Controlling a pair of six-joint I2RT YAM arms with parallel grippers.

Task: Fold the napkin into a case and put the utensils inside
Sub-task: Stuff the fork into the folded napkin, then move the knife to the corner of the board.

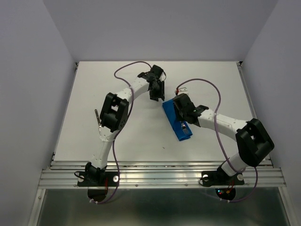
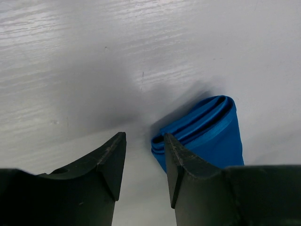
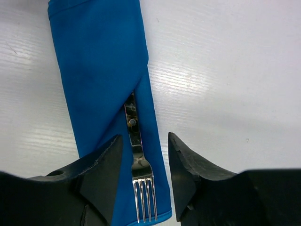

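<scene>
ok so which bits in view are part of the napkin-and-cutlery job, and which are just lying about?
Part of the job:
- napkin case, blue, folded
- fork, handle tucked in the case, tines sticking out
- thin grey piece beside the left arm, likely the knife
- left gripper and right gripper, both open

Not part of the job:
- purple cables on the arms
- metal rail at the near edge

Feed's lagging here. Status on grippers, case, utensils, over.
Left gripper open, empty, beside case. Right gripper open astride fork; fork tucked in, tines out. Likely knife on table, far left. Nothing blocking.
</scene>
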